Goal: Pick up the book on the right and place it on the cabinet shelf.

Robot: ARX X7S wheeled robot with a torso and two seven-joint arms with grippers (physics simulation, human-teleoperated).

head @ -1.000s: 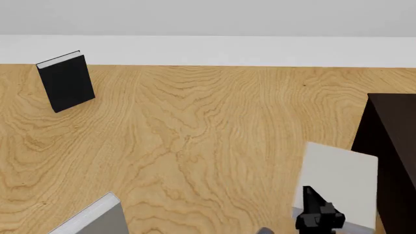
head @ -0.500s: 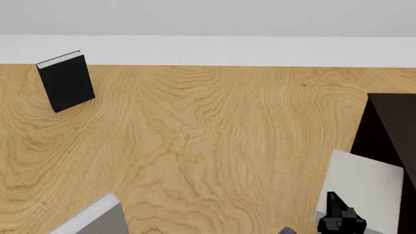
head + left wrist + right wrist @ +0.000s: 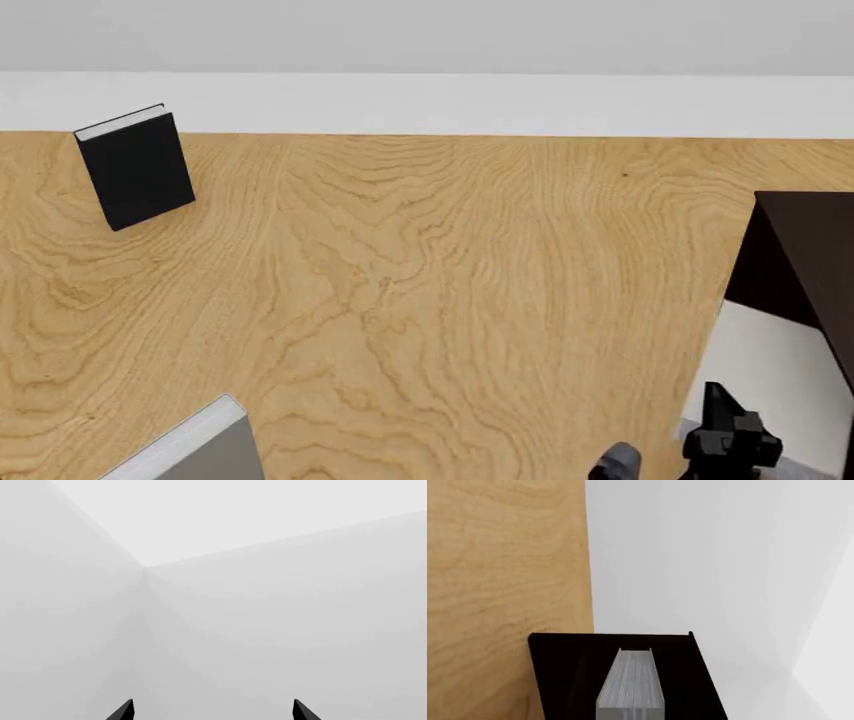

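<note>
The book [image 3: 781,380], whitish and thin, is held flat in my right gripper [image 3: 727,442] at the lower right of the head view. Its right part is overlapped by the very dark cabinet [image 3: 805,262]. In the right wrist view the book's grey page edge [image 3: 631,682] points into the cabinet's dark opening [image 3: 560,675]; I cannot make out the shelf board in the dark. My right fingers are hidden there. My left gripper [image 3: 212,712] is open and empty, facing blank pale walls, and is out of the head view.
A black book with white page edges [image 3: 134,165] stands at the far left of the wooden table [image 3: 427,280]. A plain grey book [image 3: 200,445] leans at the bottom left. A white wall runs behind the table.
My right gripper and the book have moved right, toward the cabinet; the book's right side now overlaps with the cabinet's front. The other books have not moved.
</note>
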